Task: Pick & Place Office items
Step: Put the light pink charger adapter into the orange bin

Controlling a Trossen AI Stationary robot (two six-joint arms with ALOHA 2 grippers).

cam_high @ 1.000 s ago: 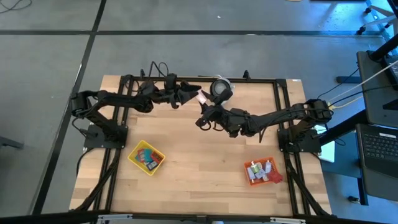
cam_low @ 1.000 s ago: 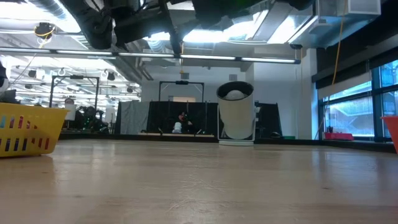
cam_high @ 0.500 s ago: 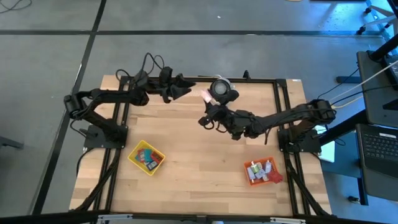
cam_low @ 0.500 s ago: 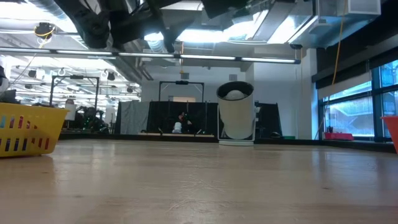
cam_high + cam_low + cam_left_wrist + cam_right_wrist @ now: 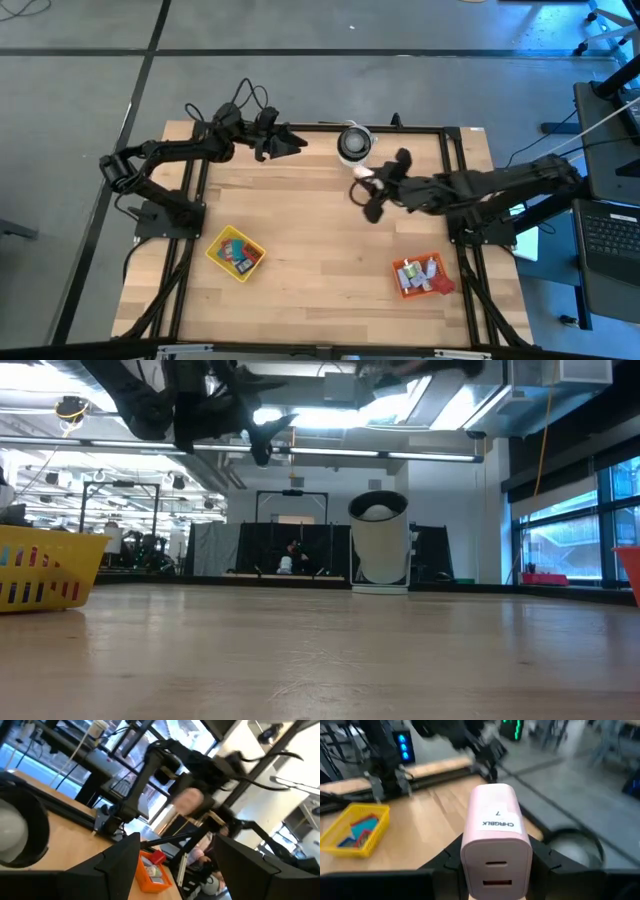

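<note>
My right gripper (image 5: 366, 185) hovers over the table's far middle, shut on a pink block (image 5: 494, 840) labelled CHRGBLK. The block shows small in the high view (image 5: 362, 172). My left gripper (image 5: 292, 143) hangs open and holding nothing near the far edge, left of the white cylinder (image 5: 354, 143). Its two fingers (image 5: 120, 865) frame my right arm and the pink block (image 5: 187, 800). More office items lie in the yellow tray (image 5: 236, 253) and the orange tray (image 5: 420, 275). My right gripper pinches the pink block between its two fingers (image 5: 451, 857), on the block's two opposite sides (image 5: 468, 854) at the end with the two slots. The fingers reach in from the table's right, slanting slightly down. The block is lifted clear of the table.
The white cylinder (image 5: 380, 540) stands on the table by the far edge, close to my right gripper. The yellow tray (image 5: 355, 830) sits near left and the orange tray (image 5: 152, 870) near right. A black frame (image 5: 440, 130) runs along the table's far and side edges.
My right gripper has carried the pink block from beside the left gripper toward the table's right edge, turning its wrist. My left gripper, still open, has drawn back toward the left and turned.
</note>
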